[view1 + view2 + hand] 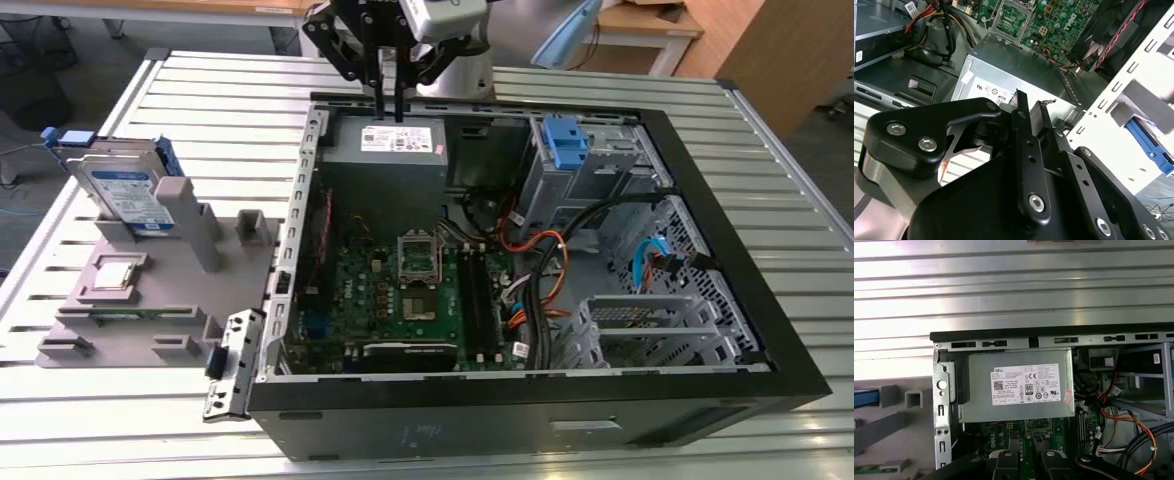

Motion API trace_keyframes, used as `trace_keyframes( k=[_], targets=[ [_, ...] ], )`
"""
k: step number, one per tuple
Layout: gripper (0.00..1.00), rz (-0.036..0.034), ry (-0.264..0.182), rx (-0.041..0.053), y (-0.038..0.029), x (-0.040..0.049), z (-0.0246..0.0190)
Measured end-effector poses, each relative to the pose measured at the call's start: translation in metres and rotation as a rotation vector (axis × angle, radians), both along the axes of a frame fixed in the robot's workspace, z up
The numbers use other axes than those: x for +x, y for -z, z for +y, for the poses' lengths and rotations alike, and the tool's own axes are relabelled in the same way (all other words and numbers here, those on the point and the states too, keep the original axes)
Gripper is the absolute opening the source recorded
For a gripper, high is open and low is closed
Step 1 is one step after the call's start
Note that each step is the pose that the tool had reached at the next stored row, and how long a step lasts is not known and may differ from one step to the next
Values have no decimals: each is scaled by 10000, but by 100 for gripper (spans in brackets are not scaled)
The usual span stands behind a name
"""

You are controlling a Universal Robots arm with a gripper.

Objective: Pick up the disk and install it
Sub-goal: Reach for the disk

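My black pincer [390, 118] hangs empty over the grey box with a white label [400, 143], fingers nearly together. The silver-grey, blue-framed disk [123, 190] stands upright in the grey holder [147, 290] on the slatted counter [200, 90], its lower part hidden.

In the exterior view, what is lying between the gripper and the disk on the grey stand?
In the exterior view, between the gripper above the power supply and the disk lie the case's metal side wall and bare slatted table.
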State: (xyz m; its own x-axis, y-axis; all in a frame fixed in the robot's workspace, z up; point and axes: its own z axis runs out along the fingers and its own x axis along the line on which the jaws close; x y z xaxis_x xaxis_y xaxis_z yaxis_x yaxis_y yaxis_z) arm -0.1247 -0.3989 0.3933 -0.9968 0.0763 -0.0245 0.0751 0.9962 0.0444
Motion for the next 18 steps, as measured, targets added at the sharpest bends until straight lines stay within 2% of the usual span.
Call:
trace_keyframes(
  k=[18],
  targets=[
    [24,0,-1,0,0,-62,0]
  ],
)
